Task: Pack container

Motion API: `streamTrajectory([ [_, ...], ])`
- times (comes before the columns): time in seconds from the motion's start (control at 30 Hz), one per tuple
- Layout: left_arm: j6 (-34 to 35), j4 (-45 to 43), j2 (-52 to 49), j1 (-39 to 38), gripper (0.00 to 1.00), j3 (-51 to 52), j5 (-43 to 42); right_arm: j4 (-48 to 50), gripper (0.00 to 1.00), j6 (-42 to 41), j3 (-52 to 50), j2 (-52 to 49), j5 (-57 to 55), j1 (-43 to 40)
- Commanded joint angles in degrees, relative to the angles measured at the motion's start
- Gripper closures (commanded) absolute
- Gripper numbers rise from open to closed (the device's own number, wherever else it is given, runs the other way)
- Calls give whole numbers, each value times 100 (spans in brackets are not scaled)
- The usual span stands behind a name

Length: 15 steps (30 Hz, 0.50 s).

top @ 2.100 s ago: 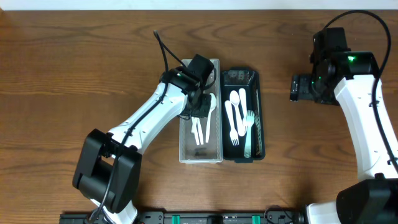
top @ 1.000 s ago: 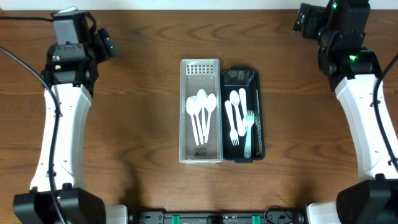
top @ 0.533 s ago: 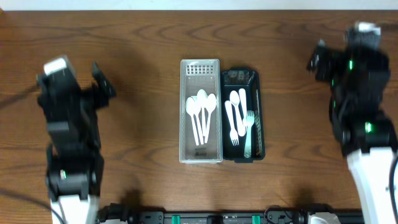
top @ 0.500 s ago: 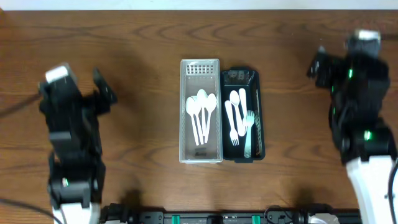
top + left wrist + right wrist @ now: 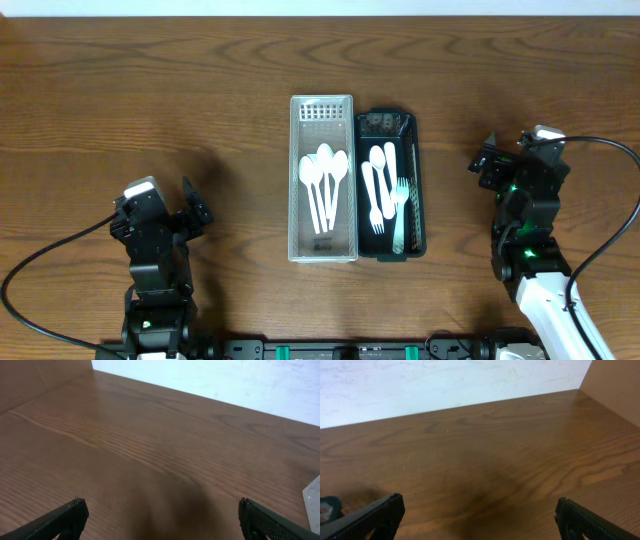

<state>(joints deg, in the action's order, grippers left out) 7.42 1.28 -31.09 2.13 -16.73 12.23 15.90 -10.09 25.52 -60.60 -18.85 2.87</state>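
Observation:
A clear plastic container stands mid-table and holds white plastic spoons. A black container sits against its right side, with white forks and spoons inside. My left gripper is open and empty, raised above the table at the left, well apart from both containers. My right gripper is open and empty at the front right. The left wrist view shows my open left gripper over bare wood, with a corner of the clear container at the right edge. The right gripper also hangs over bare wood.
The wooden table carries only the two containers. A white wall runs along the far table edge. A corner of the black container shows at the left in the right wrist view. A black rail lines the front edge.
The left arm has drawn back from the containers and risen at the left, while the right arm has stayed at the right. The containers and cutlery have not moved. The left gripper opened wider and the right stayed open.

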Motion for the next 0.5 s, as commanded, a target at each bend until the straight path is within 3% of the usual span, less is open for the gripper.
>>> streamTrajectory([
  [0.0, -52, 17, 50, -20, 2, -39, 48, 127, 1, 20, 20, 85, -129, 44],
  [0.23, -52, 17, 50, -17, 2, -39, 48, -389, 1, 916, 17, 964, -131, 131],
  [0.47, -52, 17, 52, -20, 2, -39, 48, -2310, 1, 210, 17, 2658, -131, 503],
])
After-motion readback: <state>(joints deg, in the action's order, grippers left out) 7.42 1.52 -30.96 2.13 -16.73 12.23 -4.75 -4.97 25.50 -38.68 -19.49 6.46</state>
